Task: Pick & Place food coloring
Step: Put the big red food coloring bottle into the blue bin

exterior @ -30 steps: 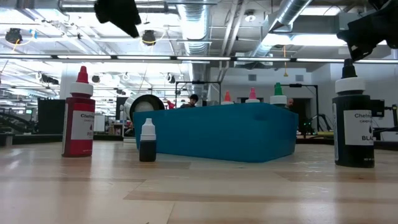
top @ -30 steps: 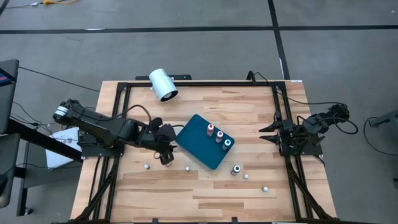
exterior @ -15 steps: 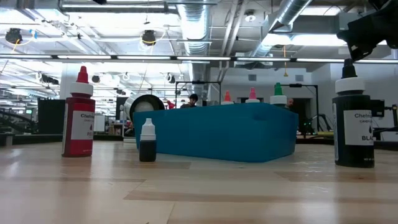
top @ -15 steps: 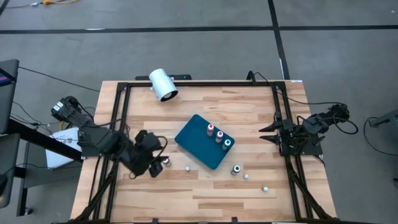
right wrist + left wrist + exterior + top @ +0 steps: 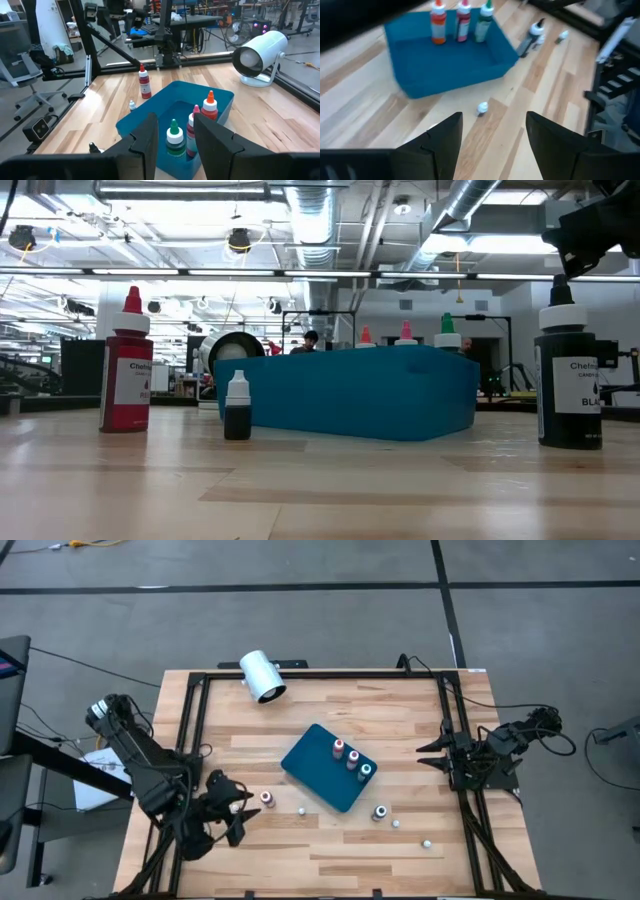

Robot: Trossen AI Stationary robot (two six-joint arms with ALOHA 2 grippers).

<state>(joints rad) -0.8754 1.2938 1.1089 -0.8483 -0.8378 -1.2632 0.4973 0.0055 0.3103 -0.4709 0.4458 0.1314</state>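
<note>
Food coloring: red bottle (image 5: 267, 799) stands on table (image 5: 330, 850) left of tray (image 5: 318, 762), 3 bottles (image 5: 352, 758) inside. Left pincer (image 5: 232, 823), spread & empty, hangs well above it, to its left; a level swing would pass over it. Right pincer (image 5: 428, 754) waits far right, spread.

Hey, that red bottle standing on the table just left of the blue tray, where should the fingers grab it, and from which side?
Take the red bottle by its straight labelled body, below the cap: it stands upright, and its pointed top would likely slip. Come in level from the side away from the tray, where the left gripper hangs with open fingers.
</note>
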